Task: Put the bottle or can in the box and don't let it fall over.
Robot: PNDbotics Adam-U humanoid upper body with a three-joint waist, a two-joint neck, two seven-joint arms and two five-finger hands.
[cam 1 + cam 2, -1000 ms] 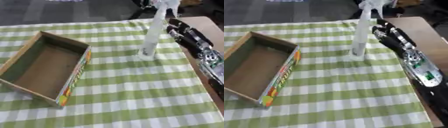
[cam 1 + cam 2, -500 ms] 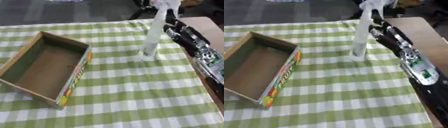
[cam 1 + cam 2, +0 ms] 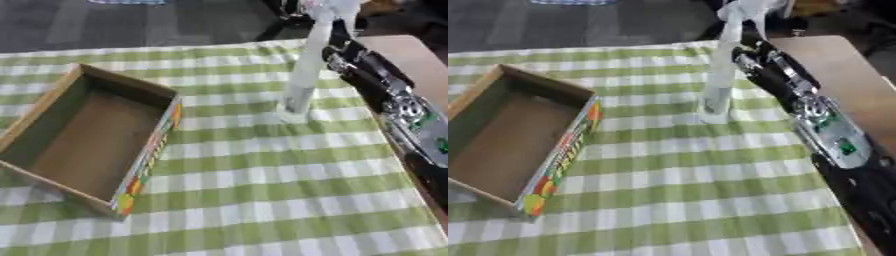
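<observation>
Clear glossy plastic bottle [image 3: 308, 65], matt cardboard box [image 3: 80, 145], woven checked tablecloth [image 3: 262, 190].

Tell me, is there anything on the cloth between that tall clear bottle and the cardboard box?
Nothing: in the left eye view only bare green-checked tablecloth lies between the bottle and the box.

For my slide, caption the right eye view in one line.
Right hand beside the upright clear bottle on the green checked cloth, the open cardboard box empty at left.

Black right arm [image 3: 833, 145], silver joints, green patch.
</observation>
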